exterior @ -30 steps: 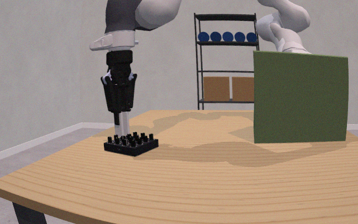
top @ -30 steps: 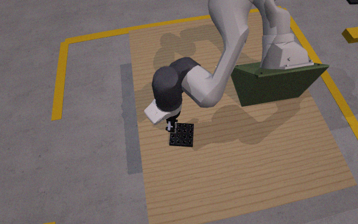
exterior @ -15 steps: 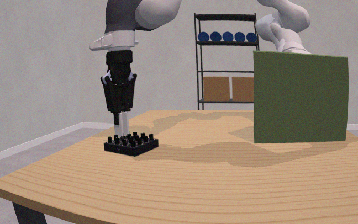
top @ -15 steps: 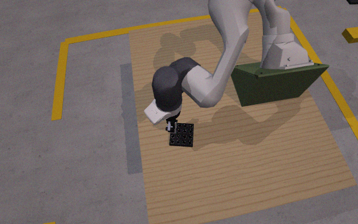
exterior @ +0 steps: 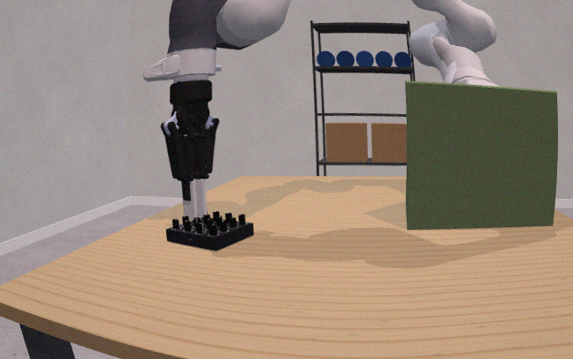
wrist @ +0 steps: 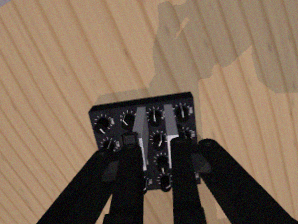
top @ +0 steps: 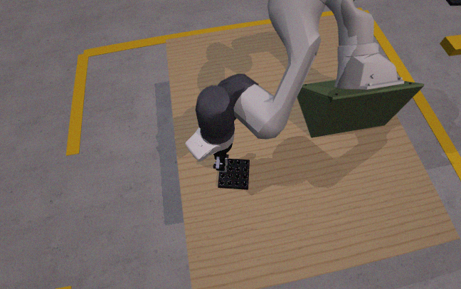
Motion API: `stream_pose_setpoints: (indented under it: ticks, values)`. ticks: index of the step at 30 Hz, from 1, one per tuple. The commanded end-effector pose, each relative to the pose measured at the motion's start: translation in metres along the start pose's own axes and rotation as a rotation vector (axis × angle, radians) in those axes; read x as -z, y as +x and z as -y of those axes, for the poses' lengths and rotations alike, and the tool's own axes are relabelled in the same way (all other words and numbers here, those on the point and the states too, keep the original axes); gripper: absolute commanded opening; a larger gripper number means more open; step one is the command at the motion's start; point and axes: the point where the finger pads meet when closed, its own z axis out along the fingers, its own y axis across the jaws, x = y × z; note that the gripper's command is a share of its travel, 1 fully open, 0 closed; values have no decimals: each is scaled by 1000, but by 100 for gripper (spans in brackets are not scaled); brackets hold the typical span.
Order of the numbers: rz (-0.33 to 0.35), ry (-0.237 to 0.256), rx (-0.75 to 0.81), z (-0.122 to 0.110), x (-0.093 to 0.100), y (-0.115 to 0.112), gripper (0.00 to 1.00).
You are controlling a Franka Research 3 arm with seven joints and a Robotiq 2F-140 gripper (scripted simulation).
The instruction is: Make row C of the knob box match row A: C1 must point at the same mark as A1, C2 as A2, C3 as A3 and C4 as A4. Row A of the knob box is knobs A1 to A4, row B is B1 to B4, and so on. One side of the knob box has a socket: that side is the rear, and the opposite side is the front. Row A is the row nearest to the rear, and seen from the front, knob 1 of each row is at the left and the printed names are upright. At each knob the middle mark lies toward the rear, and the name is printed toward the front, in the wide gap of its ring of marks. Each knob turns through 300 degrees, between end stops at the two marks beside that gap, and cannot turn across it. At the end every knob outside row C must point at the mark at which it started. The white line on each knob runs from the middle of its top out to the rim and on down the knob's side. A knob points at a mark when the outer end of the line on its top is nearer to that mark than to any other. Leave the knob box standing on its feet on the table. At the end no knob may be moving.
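Knob box [top: 233, 187] [exterior: 230, 240] [wrist: 142, 101] sits under the tool [top: 223, 170] [exterior: 194, 216] [wrist: 155, 118], whose slightly parted fingers grip nothing.

Pale wood with darker grain stripes the table [top: 320, 221] [exterior: 309, 292] [wrist: 55, 60]; the stand [top: 350, 112] [exterior: 479, 159] is green.

Tabletop [top: 320, 221] [exterior: 309, 283] [wrist: 55, 60]: wood look, pale, straight grain, matt. Knob box [top: 233, 188] [exterior: 190, 240] [wrist: 145, 101] reads as dark plastic; arm [top: 299, 46] [exterior: 252, 19] has smooth white shells, green pedestal [top: 348, 114] [exterior: 482, 159] matt, floor [top: 121, 199] [exterior: 110, 223] rough, concrete-like.
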Motion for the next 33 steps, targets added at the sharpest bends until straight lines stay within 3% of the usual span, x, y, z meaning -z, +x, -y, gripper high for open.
stream_pose_setpoints:
  ticks: [1,8,9,33]
  values:
    - [-1,3,2,1,0,0,12]
    - [-1,3,2,1,0,0,12]
    - [-1,3,2,1,0,0,5]
    - [-1,3,2,1,0,0,5]
